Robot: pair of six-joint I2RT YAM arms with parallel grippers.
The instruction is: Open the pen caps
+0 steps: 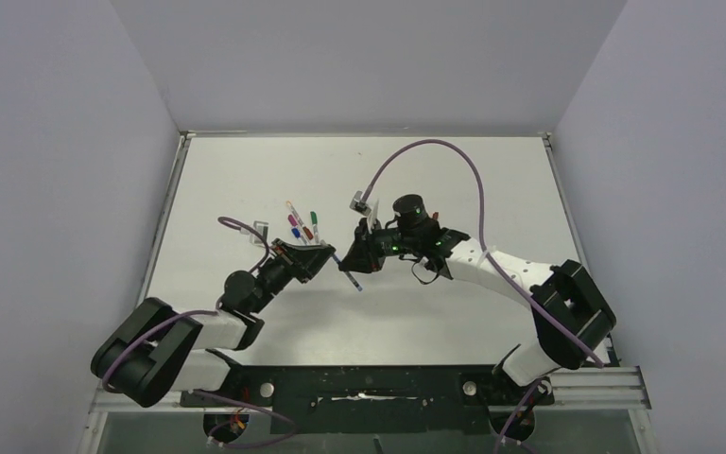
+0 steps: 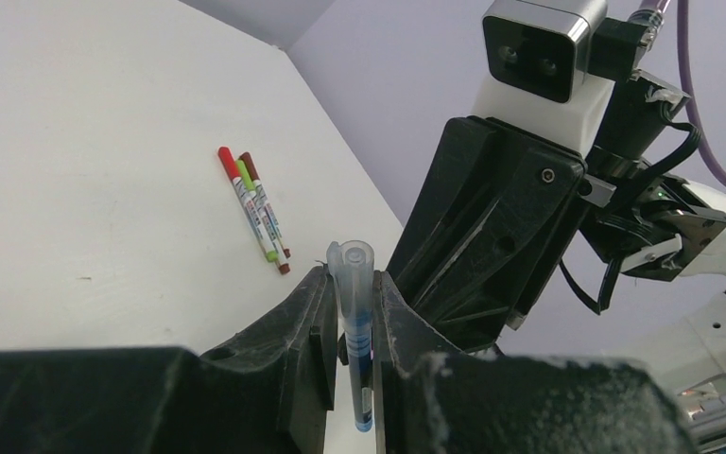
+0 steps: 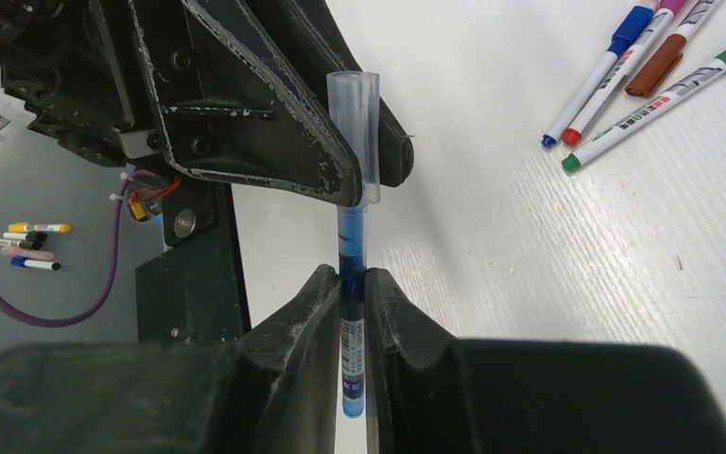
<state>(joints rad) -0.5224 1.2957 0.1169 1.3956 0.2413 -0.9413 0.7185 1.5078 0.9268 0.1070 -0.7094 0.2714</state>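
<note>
Pen cap [image 3: 353, 123] pinched in left claw [image 2: 352, 284], pen barrel [image 3: 352, 350] clamped in right claw [image 3: 350, 279]

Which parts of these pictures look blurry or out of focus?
Left wrist view: left gripper near the lens soft, three table pens sharp. Right wrist view: right gripper blurred, blue pen crisp. Top external view: even light, faint shadows.

Blue pen [image 3: 351, 248] — in right end effector [image 3: 352, 286]

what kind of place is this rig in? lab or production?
Likely a lab robot cell: white table boxed in by plain walls, left claw and right claw both shut on one blue pen, spare pens lying loose.
</note>
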